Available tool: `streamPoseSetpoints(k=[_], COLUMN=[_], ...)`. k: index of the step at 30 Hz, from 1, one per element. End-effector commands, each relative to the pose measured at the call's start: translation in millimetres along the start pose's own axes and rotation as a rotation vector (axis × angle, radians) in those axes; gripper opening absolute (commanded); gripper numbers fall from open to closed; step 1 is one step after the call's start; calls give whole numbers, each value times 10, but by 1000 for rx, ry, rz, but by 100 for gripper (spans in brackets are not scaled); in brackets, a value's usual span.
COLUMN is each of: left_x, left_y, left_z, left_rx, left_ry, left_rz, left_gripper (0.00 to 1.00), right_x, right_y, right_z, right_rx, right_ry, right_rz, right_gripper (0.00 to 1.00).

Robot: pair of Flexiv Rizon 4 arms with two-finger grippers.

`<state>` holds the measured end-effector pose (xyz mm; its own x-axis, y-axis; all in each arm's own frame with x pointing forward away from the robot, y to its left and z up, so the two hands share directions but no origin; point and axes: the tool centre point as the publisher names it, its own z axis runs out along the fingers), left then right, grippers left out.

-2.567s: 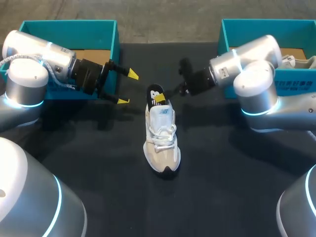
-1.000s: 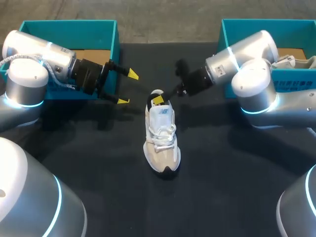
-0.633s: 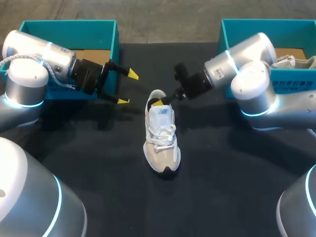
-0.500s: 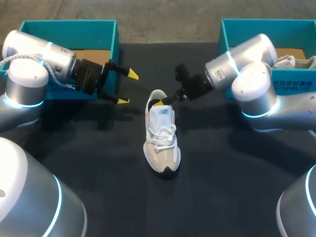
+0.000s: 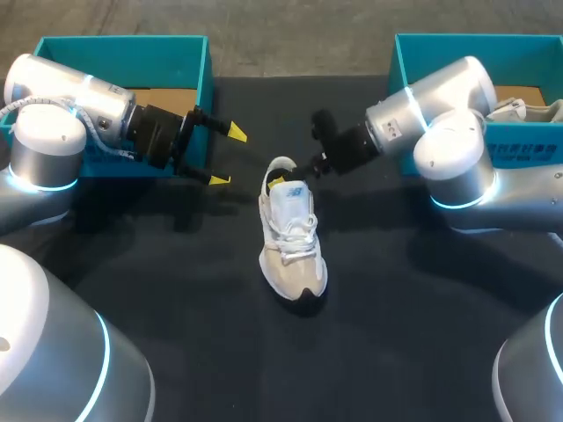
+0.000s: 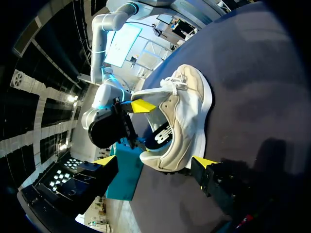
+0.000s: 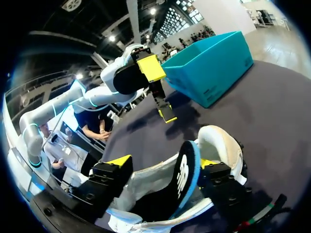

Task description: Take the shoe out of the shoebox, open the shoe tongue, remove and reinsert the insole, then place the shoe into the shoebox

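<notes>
Our wrist views, unlike the head view, show the logo-marked insole (image 7: pixel 187 170) upright between our right gripper's (image 7: pixel 163 162) spread fingers. Our left gripper (image 5: pixel 227 156) gapes.

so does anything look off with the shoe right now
Yes: the insole isn't lying flat. It stands on edge, sticking up out of the heel opening of the shoe, between the open fingers of the right gripper. Otherwise the shoe sits upright on the table, and nothing looks spilled or damaged.
</notes>
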<state>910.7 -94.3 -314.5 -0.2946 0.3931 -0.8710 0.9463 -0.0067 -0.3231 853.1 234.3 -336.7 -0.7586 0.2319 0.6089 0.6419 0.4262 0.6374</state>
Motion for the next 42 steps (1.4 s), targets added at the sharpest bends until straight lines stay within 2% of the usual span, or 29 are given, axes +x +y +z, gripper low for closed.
streamPoseSetpoints(k=[1, 18, 19, 20, 22, 30, 37, 42], left_x=[7, 7, 7, 7, 7, 7, 7, 7], left_y=[10, 10, 10, 10, 10, 10, 10, 10], left_z=[5, 5, 5, 5, 5, 5, 5, 5], left_rx=[1, 1, 1, 1, 1, 1, 1, 1], left_ry=[-1, -1, -1, -1, -1, -1, -1, -1], left_rz=[1, 1, 1, 1, 1, 1, 1, 1], left_gripper=[100, 100, 100, 100, 100, 100, 100, 100], right_x=[11, 31, 26, 24, 23, 23, 9, 24], right_y=[35, -44, -47, -48, -48, 4, 18, 61], right_z=[1, 31, 37, 41, 44, 23, -28, -66], right_rx=[9, -7, -7, -7, -4, -3, 3, -2], right_ry=[-2, -1, 0, 1, 3, 1, -8, -17], right_rz=[-3, 11, 13, 14, 16, 14, 17, 7], right_gripper=[100, 100, 77, 64, 49, 33, 34, 42])
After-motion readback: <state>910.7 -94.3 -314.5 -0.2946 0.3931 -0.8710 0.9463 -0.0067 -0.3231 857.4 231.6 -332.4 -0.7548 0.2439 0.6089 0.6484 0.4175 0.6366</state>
